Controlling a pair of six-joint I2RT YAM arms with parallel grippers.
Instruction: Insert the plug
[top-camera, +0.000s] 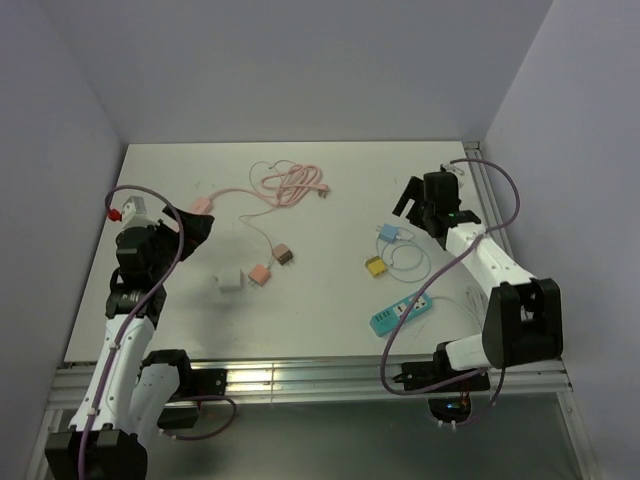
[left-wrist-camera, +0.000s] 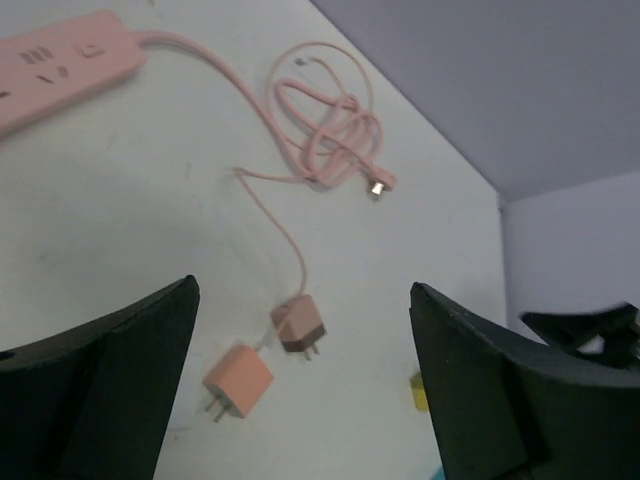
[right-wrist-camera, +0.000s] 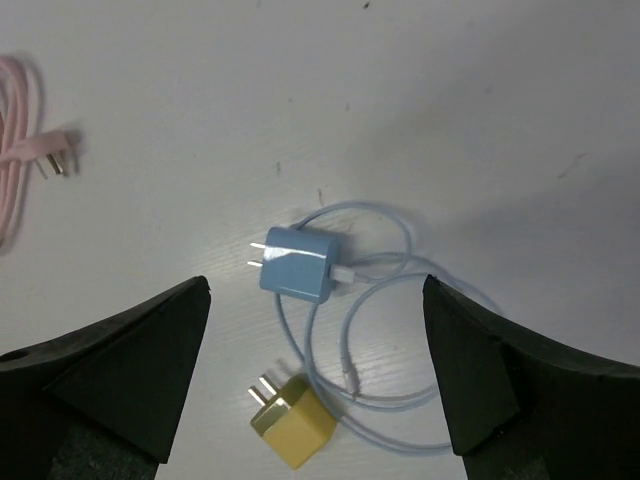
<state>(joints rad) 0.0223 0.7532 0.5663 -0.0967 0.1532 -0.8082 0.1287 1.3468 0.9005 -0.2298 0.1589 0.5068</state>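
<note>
Left gripper (left-wrist-camera: 302, 290), jaws spread wide and empty, hangs near the pink strip (left-wrist-camera: 60, 60), looking down on the pink plug (left-wrist-camera: 238, 380) and brown plug (left-wrist-camera: 298, 325). A tangled pink cable (left-wrist-camera: 325, 130) lies beyond. Across the table the right gripper (right-wrist-camera: 317, 283), likewise agape and holding nothing, hovers over the blue plug (right-wrist-camera: 300, 265), with the yellow plug (right-wrist-camera: 292, 435) and teal strip (top-camera: 403, 313) nearer the bases. Judged stage: reaching, no plug yet grasped. Next comes a descent to pinch a plug body; the looped blue cable (right-wrist-camera: 400, 330) could snag.
</note>
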